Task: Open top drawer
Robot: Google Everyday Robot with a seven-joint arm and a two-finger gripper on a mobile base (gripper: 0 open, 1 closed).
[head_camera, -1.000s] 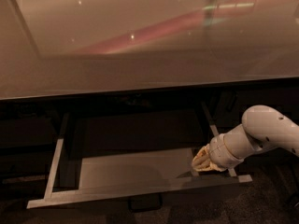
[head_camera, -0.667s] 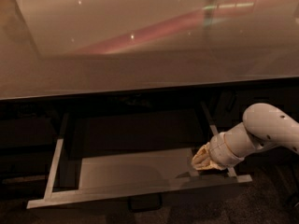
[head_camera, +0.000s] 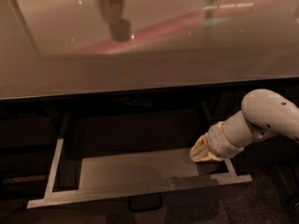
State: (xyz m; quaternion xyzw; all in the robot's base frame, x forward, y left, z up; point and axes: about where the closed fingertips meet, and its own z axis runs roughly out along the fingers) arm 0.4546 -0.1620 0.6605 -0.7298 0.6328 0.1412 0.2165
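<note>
The top drawer (head_camera: 135,190) stands pulled well out from under the counter, its grey rim and sides showing and its pale floor (head_camera: 140,169) bare. A small dark curved handle (head_camera: 145,203) hangs below the middle of its front edge. My gripper (head_camera: 202,150) reaches in from the right on a white arm (head_camera: 261,120), its tan tip near the drawer's right front corner, next to the right side rail.
A wide, glossy beige countertop (head_camera: 140,45) overhangs the drawer and fills the upper half of the view. Dark cabinet fronts (head_camera: 23,143) flank the opening on both sides. Dark floor shows at the lower right.
The view has not shifted, so the counter and drawer sit the same in frame. The gripper stays at the drawer's right side, and the drawer looks equally far out.
</note>
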